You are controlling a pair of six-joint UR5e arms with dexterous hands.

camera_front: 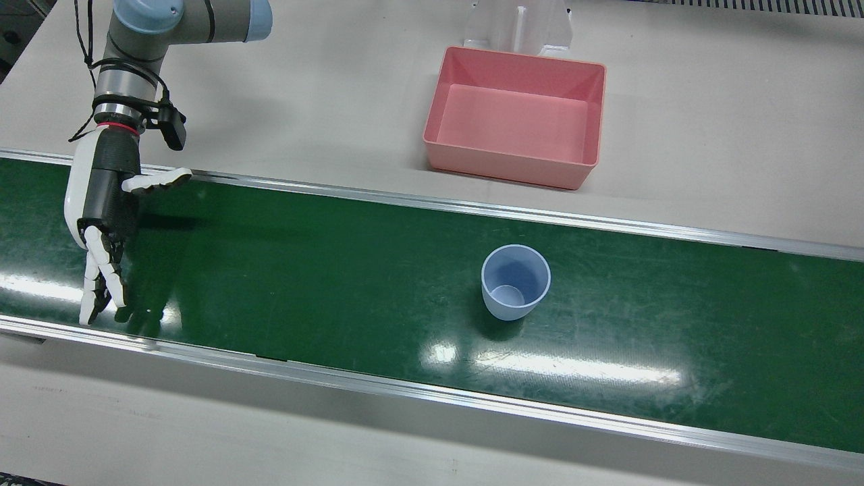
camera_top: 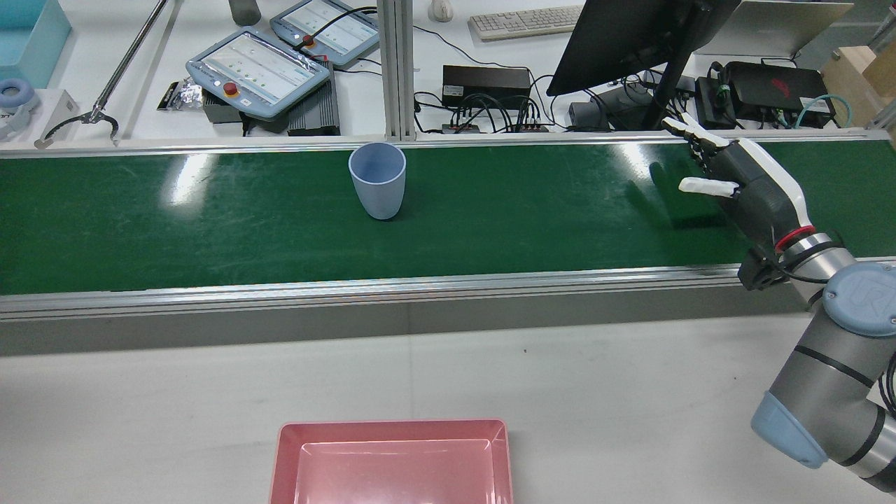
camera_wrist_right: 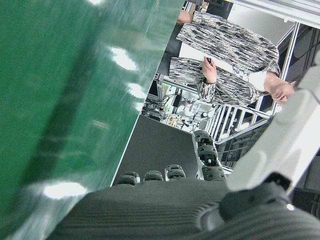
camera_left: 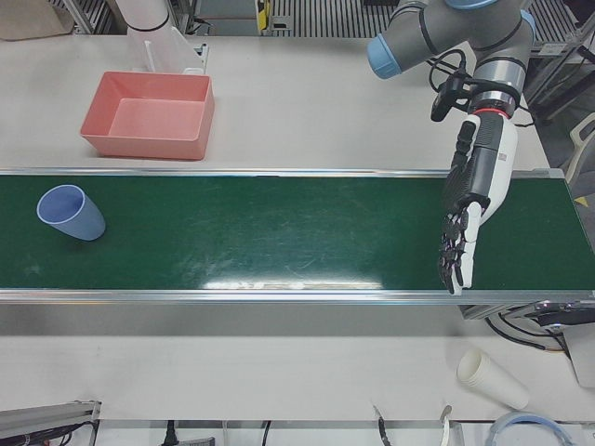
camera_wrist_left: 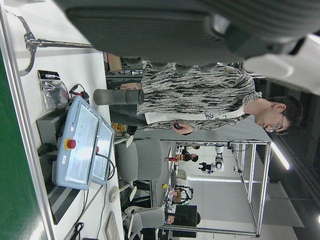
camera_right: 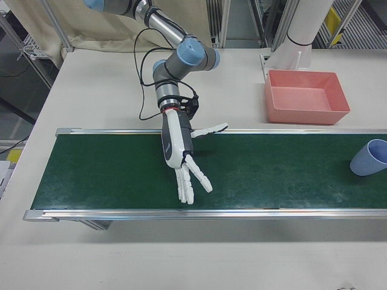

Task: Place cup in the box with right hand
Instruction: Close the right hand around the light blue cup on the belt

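Observation:
A light blue cup [camera_front: 516, 280] stands upright on the green conveyor belt [camera_front: 324, 270]; it also shows in the rear view [camera_top: 378, 180], left-front view [camera_left: 70, 212] and right-front view [camera_right: 370, 158]. The pink box [camera_front: 516, 172] sits empty on the table beside the belt, level with the cup [camera_top: 392, 428] [camera_left: 149, 144] [camera_right: 305, 115]. My right hand [camera_front: 101, 209] is open over the belt, fingers stretched out, thumb out to the side, far from the cup [camera_top: 752, 189] [camera_right: 178, 151]. My left hand [camera_left: 469, 209] is open out of sight of the outside views, holding nothing.
A white stand [camera_front: 520, 27] rises just behind the box. Teach pendants [camera_top: 259, 66], cables and a monitor [camera_top: 630, 35] lie beyond the belt's far rail. A stack of paper cups [camera_left: 488, 376] lies on the table near the right hand.

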